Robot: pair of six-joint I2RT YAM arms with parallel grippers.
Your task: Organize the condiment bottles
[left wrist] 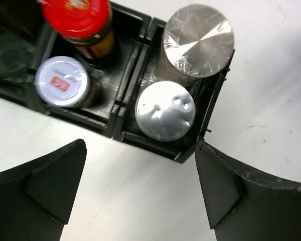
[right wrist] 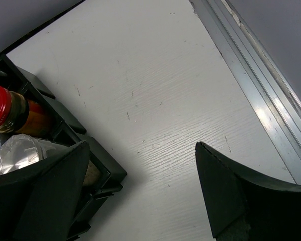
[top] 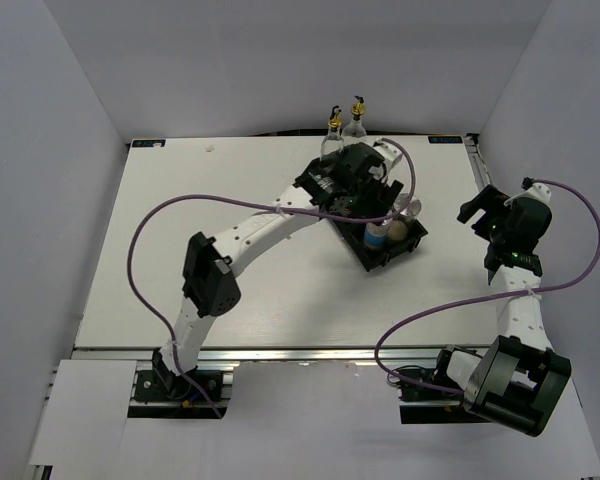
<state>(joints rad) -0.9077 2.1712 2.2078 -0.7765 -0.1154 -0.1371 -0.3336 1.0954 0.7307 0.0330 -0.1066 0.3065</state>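
The left gripper (left wrist: pixel 140 201) hangs over the black tray (left wrist: pixel 118 129), fingers spread wide, nothing between them; in its wrist view the red-lidded jar (left wrist: pixel 75 15) stands at upper left with the white-lidded jar (left wrist: pixel 62 80) just below it; right of a dividing wall, one silver-capped shaker (left wrist: pixel 198 32) stands at the top, the second shaker (left wrist: pixel 164 110) touching it below; in the top view two glass bottles (top: pixel 345 128) stand at upper centre, at the tray's far end; the right gripper (right wrist: pixel 140 196) is wide too, empty, over bare table (right wrist: pixel 165 100) right of the tray.
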